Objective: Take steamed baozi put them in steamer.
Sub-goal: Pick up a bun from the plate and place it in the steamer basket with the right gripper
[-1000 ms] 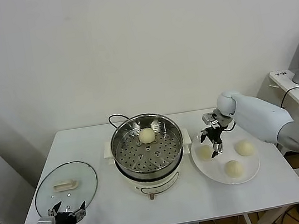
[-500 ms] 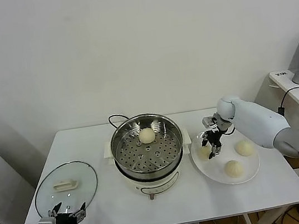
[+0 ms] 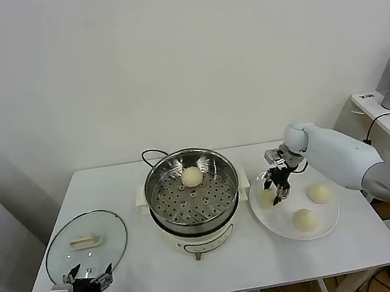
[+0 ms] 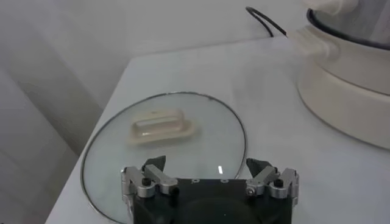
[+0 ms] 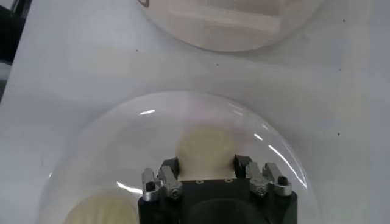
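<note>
The right arm (image 3: pixel 343 157) wears a smooth, rounded white shell. Each pincer, right (image 5: pixel 213 176) and left (image 4: pixel 210 178), has a black body with silver, screw-fastened finger mounts.

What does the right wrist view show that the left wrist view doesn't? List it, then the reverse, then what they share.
Only the right wrist view: the right gripper closed around a baozi on the white plate, another baozi beside it. Only the left wrist view: the open left gripper over the glass lid. Both: the steamer base and white table.
</note>
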